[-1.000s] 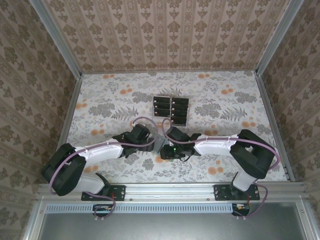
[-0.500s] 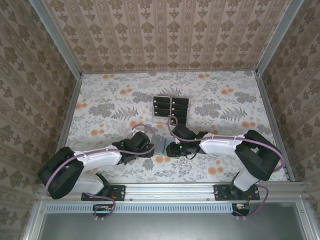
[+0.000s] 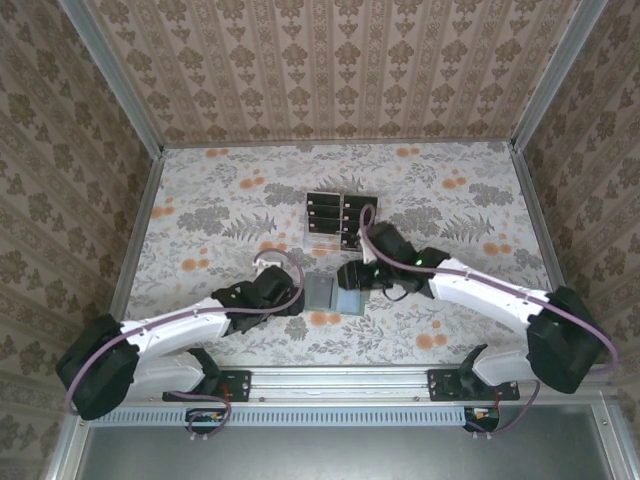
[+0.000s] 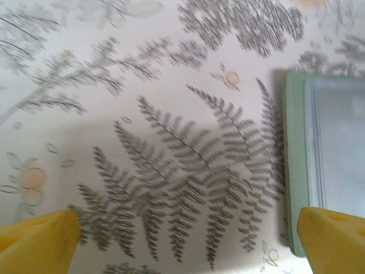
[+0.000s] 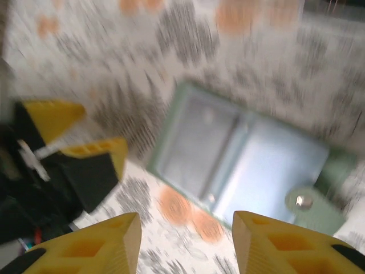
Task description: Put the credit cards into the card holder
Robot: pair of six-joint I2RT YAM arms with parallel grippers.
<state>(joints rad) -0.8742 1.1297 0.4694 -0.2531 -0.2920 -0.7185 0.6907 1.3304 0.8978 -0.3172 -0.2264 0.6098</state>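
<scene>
Credit cards (image 3: 340, 220): black, set in two close rows at the far middle of the table (image 3: 470, 190), well apart from my left jaws and near my right wrist.
Card holder (image 3: 325, 292): sage green, lying flat and opened out between my two grippers. Neither pocket has a card in it.
Left gripper (image 4: 185, 245): jaws spread wide with nothing in them, low over the table just beside the holder's left edge.
Right gripper (image 5: 185, 242): jaws apart and empty, hovering over the holder's far right side. This view is blurred.
Step in hand: I judge a fetch is due, since neither of my jaws carries a card.
Next move: reach my right jaws to the rows, pinch one card by its edges and bring it over a pocket. My left jaws may need to pin the holder flat.
</scene>
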